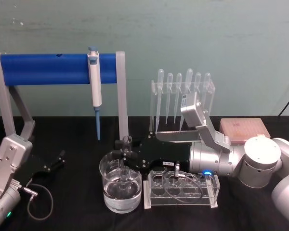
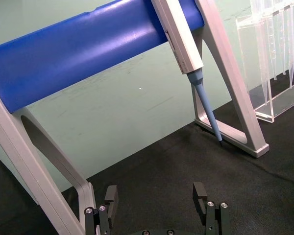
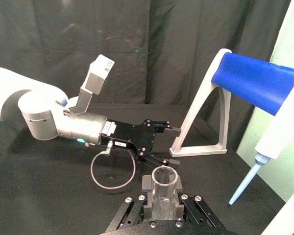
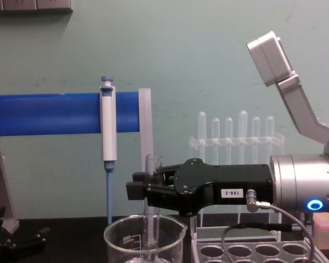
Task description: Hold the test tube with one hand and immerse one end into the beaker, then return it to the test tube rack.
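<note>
Head camera looking down; chest camera sitting low, looking forward, close to beaker [image 4: 126,244]. Both catching blue bar [image 1: 48,69], pipettor [image 1: 94,86]. Right wrist camera facing left arm [image 3: 44,117].

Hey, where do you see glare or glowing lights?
Head view: a blue ring light glows behind the right hand holding the test tube; reflections streak the beaker. Left wrist view: a sheen runs along the blue bar. Chest view: the ring light glows too.

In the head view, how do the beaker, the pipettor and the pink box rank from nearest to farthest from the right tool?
1. Beaker: directly under the right tool, which grips the test tube.
2. Pipettor: behind, hanging on the blue bar.
3. Pink box: far back right.
</note>
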`<control>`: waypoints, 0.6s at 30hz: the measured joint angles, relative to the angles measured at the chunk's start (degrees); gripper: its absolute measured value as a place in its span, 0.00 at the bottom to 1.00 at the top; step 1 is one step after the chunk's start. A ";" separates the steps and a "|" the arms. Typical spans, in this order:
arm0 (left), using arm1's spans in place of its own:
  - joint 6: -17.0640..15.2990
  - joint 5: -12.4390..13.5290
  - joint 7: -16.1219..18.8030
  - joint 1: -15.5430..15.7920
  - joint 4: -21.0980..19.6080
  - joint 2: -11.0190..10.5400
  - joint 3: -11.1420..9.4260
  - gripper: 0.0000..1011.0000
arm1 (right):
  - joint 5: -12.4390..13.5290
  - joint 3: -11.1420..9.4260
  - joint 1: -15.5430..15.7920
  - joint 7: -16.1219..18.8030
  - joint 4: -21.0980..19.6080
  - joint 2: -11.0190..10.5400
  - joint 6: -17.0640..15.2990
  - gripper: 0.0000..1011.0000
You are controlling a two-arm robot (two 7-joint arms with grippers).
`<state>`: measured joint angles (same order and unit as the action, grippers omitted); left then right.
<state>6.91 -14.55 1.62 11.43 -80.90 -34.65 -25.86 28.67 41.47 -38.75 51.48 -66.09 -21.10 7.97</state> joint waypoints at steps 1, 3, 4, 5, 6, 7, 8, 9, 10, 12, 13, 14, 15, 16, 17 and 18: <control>0.00 0.00 0.00 0.00 0.00 0.00 0.00 0.99 | 0.00 0.00 0.00 0.00 0.00 0.00 0.00 0.22; 0.00 0.00 0.00 0.00 0.00 0.00 0.00 0.99 | 0.00 0.00 0.00 0.00 0.00 0.00 0.00 0.22; 0.00 0.00 0.00 0.00 0.00 0.00 0.00 0.99 | 0.00 0.00 0.00 0.00 0.00 0.00 0.00 0.22; 0.00 0.00 0.00 0.00 0.00 0.00 0.00 0.99 | 0.00 0.00 0.00 0.00 0.00 0.00 0.00 0.22; 0.00 0.00 0.00 0.00 0.00 0.00 0.00 0.99 | 0.00 0.00 0.00 0.00 0.00 0.00 0.00 0.22; 0.00 0.00 0.00 0.00 0.00 0.00 0.00 0.99 | 0.00 0.00 0.00 0.00 0.00 0.00 0.00 0.22; 0.00 0.00 0.00 0.00 0.00 0.00 0.00 0.99 | 0.00 0.00 0.00 0.00 0.00 0.00 0.00 0.22; 0.00 0.00 0.00 0.00 0.00 0.00 0.00 0.99 | 0.00 0.00 0.00 0.00 0.00 0.00 0.00 0.22; 0.00 0.00 0.00 0.00 0.00 0.00 0.00 0.99 | 0.00 0.00 0.00 0.00 0.00 0.00 0.00 0.22; 0.00 0.00 0.00 0.00 0.00 0.00 0.00 0.99 | 0.00 0.00 0.00 0.00 0.00 0.00 0.00 0.22; 0.00 0.00 0.00 0.00 0.00 0.00 0.00 0.99 | 0.00 0.00 0.00 0.00 0.00 0.00 0.00 0.22; 0.00 0.00 0.00 0.00 0.00 0.00 0.00 0.99 | 0.00 0.00 0.00 0.00 0.00 0.00 0.00 0.22; 0.00 0.00 0.00 0.00 0.00 0.00 0.00 0.99 | 0.00 0.00 0.00 0.00 0.00 0.00 0.00 0.22; 0.00 0.00 0.00 0.00 0.00 0.00 0.00 0.99 | 0.00 0.00 0.00 0.00 0.00 0.00 0.00 0.22; 0.00 0.00 0.00 0.00 0.00 0.00 0.00 0.99 | 0.00 0.00 0.00 0.00 0.00 0.00 0.00 0.22; 0.00 0.00 0.00 0.00 0.00 0.00 0.00 0.99 | 0.00 0.00 0.00 0.00 0.00 0.00 0.00 0.22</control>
<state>6.91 -14.55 1.62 11.43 -80.90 -34.64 -25.86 28.67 41.47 -38.75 51.48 -66.09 -21.10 7.97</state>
